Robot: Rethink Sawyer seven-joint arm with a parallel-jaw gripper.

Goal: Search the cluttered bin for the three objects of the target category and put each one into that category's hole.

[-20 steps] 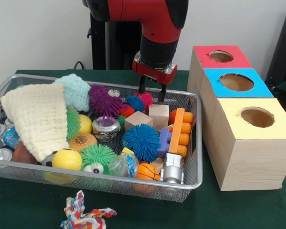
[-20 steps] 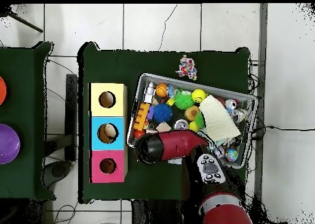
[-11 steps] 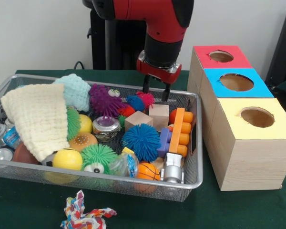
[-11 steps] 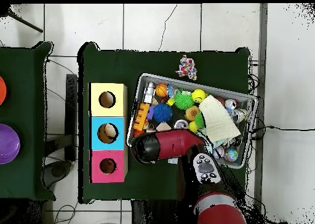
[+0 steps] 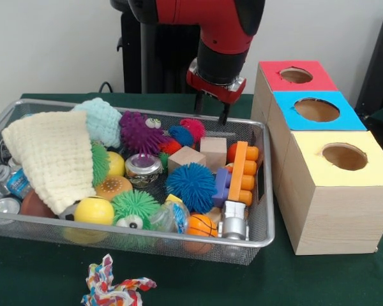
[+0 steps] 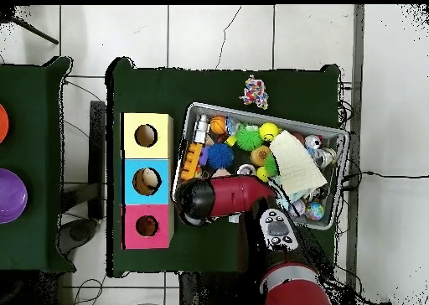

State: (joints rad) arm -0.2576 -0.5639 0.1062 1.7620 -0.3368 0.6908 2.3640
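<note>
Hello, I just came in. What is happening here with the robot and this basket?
The gripper hangs open and empty above the far rim of the wire bin, near two wooden cubes. The bin is full of toys. Beside it stand three boxes with holes, red, blue and yellow.

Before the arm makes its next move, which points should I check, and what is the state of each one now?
1. End effector carries nothing: ok, its tips look empty and apart.
2. End effector is clear above the wire bin: ok.
3. Red, blue and yellow hole unobstructed: ok.
4. Wooden blocks reachable on top: ok.
5. Target category known: cannot tell.
6. Items under the cream cloth: cannot tell.
</note>
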